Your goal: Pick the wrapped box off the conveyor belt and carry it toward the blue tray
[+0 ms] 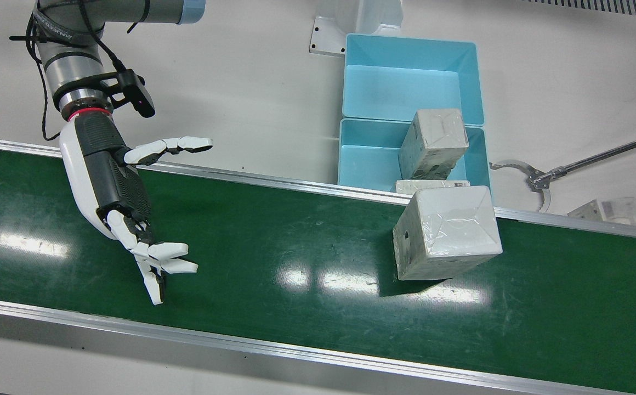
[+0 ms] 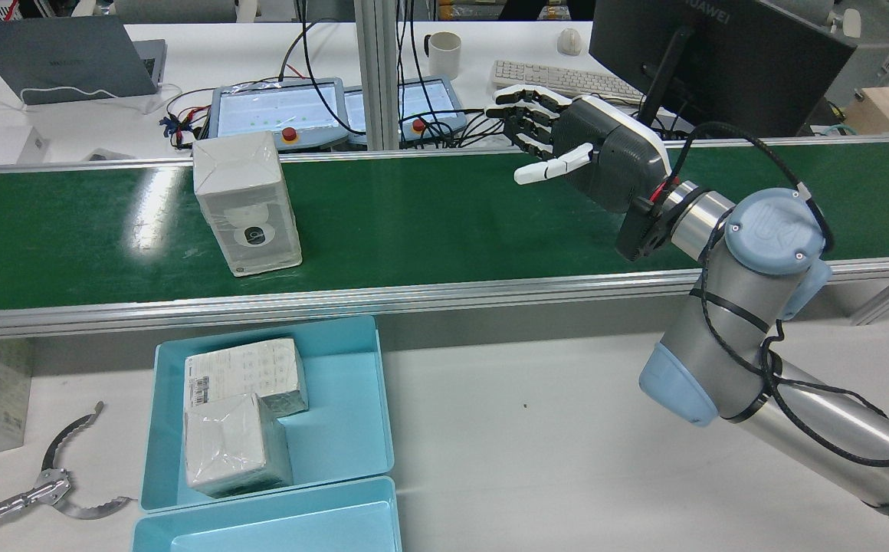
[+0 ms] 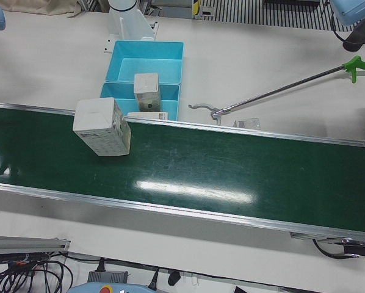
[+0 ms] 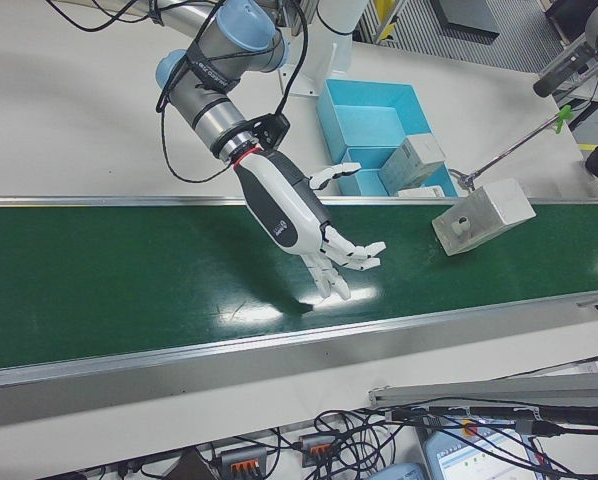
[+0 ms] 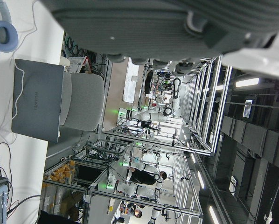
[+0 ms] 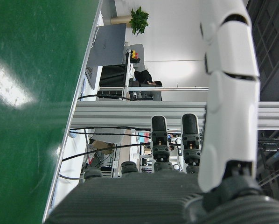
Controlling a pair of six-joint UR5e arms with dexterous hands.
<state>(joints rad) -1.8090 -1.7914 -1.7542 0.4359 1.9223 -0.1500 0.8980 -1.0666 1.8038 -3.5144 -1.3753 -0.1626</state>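
Note:
The wrapped box (image 1: 444, 233) is white, in clear film, and stands on the green conveyor belt (image 1: 296, 236) beside the near blue tray (image 1: 351, 159). It also shows in the rear view (image 2: 245, 203), the left-front view (image 3: 100, 125) and the right-front view (image 4: 484, 215). My right hand (image 1: 126, 203) is open and empty, fingers spread, above the belt well away from the box; it also shows in the rear view (image 2: 582, 146) and the right-front view (image 4: 299, 215). Of my left hand (image 5: 177, 28) only the dark palm, part of the white thumb and bits of the fingers show, in its own view.
Two blue trays sit side by side behind the belt; the far one (image 1: 405, 93) holds nothing. The near one holds two wrapped boxes (image 1: 433, 142) (image 2: 249, 372). A metal grabber tool (image 1: 537, 178) and another wrapped box (image 1: 606, 211) lie on the table beside the trays.

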